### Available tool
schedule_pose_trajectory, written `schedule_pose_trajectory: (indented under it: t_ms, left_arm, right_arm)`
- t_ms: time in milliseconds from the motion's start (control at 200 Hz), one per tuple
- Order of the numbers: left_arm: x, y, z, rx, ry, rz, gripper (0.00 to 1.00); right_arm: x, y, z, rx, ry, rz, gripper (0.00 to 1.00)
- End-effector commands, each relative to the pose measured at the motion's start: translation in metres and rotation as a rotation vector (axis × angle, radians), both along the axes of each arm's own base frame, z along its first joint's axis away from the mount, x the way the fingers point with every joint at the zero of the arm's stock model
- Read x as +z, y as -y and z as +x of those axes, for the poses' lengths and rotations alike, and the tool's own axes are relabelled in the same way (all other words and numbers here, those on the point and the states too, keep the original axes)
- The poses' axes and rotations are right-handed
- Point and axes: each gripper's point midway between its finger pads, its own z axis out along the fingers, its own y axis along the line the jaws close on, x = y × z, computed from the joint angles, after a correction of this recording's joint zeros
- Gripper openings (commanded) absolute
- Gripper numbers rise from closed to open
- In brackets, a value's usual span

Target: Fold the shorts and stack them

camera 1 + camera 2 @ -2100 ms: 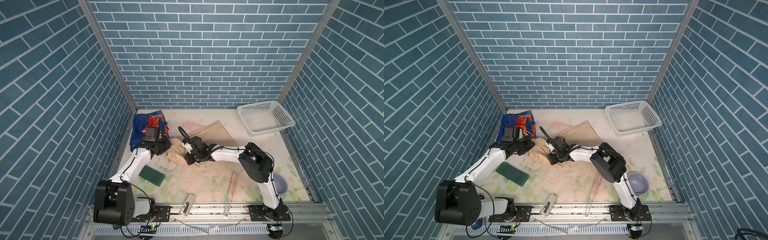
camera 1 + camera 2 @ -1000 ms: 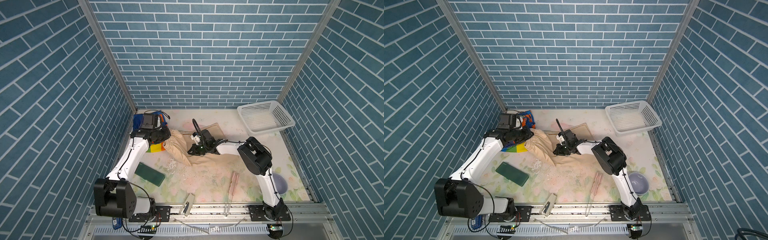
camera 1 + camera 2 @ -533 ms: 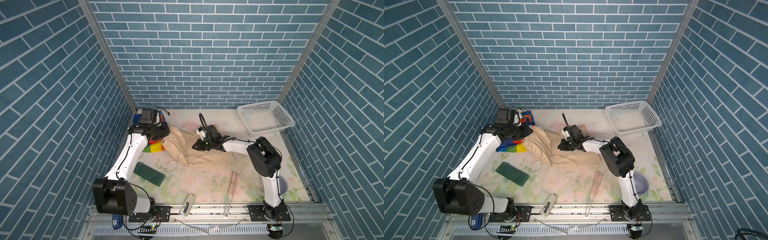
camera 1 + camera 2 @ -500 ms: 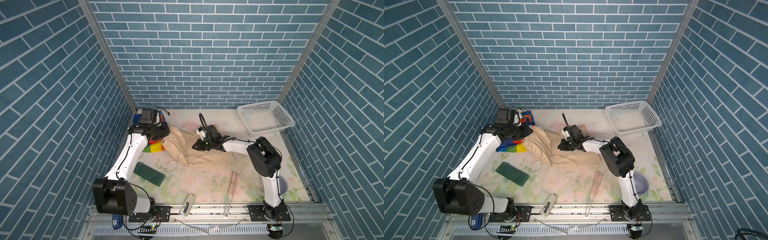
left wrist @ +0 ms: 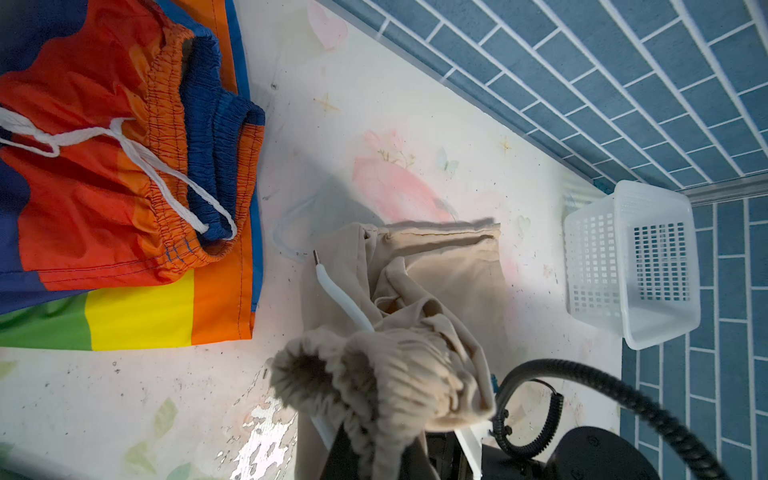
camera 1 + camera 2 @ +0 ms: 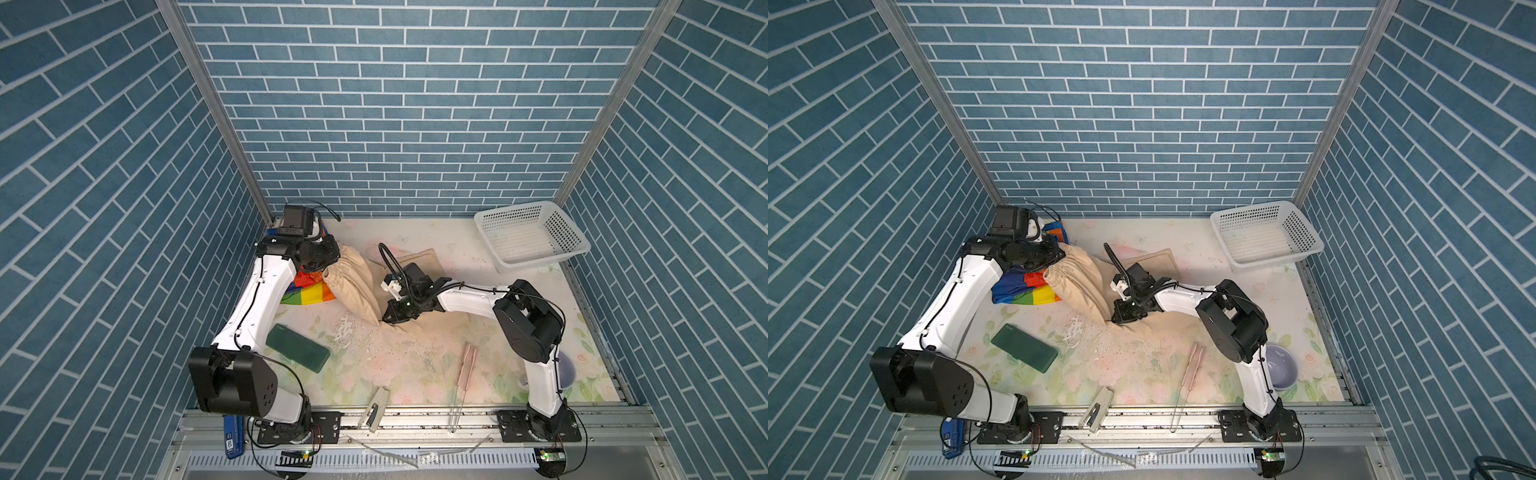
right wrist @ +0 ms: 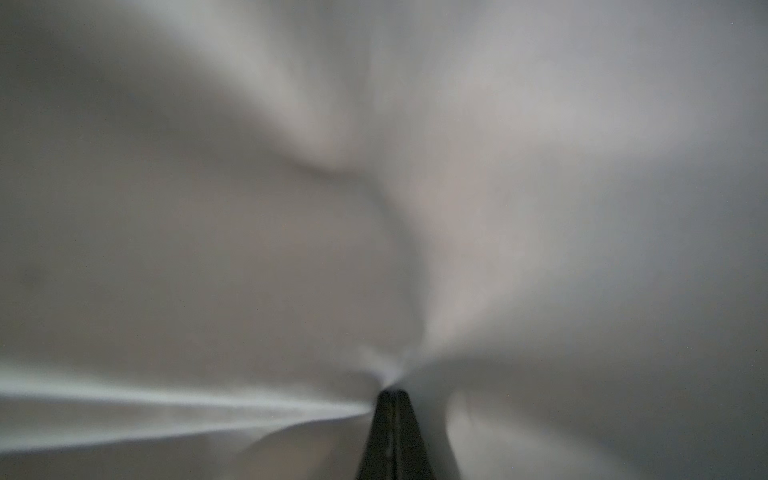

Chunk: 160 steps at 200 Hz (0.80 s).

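Two pairs share the counter. At ten o'clock the rainbow shorts lie flat and folded, apparently as the base of the stack. Just above them the left claw is nearly closed. It grips the gathered waistband of the beige shorts and holds it raised, probably to carry that end across. Its tips are buried in cloth. The beige fabric slopes down toward the centre, where the right claw is shut tight. It pinches a pucker of the same fabric low near the counter, seemingly to anchor the fold. More beige cloth lies flat toward three o'clock.
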Motion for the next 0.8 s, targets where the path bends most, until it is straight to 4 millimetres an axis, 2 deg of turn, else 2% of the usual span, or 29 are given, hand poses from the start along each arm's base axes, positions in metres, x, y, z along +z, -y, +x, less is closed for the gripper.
schedule_pose_trajectory:
  t_ms: [0, 185, 340, 455, 635, 690, 795]
  left_arm:
    - [0.004, 0.002, 0.005, -0.002, -0.001, -0.019, 0.15]
    - [-0.001, 0.01, 0.007, -0.019, -0.017, -0.043, 0.15]
    - [-0.005, 0.013, 0.004, -0.026, -0.03, -0.043, 0.16]
    - [-0.005, 0.013, 0.003, -0.029, -0.037, -0.041, 0.16]
    - [-0.006, 0.002, -0.003, 0.002, -0.091, 0.044, 0.18]
    - [-0.007, 0.002, -0.004, 0.005, -0.106, 0.062, 0.19]
    - [-0.01, 0.01, -0.005, -0.019, -0.136, 0.074, 0.19]
  right_arm:
    - [-0.013, 0.007, -0.013, 0.079, -0.023, -0.066, 0.0]
    - [-0.023, -0.017, -0.016, 0.116, -0.044, -0.069, 0.0]
    - [-0.013, -0.028, -0.006, 0.094, -0.007, -0.021, 0.0]
    - [0.0, -0.018, -0.001, 0.082, 0.025, 0.008, 0.0]
    - [0.041, 0.015, 0.012, -0.012, 0.073, 0.158, 0.0]
    - [0.045, 0.026, 0.011, -0.042, 0.075, 0.169, 0.0]
    - [0.039, 0.045, 0.006, -0.091, 0.089, 0.139, 0.0]
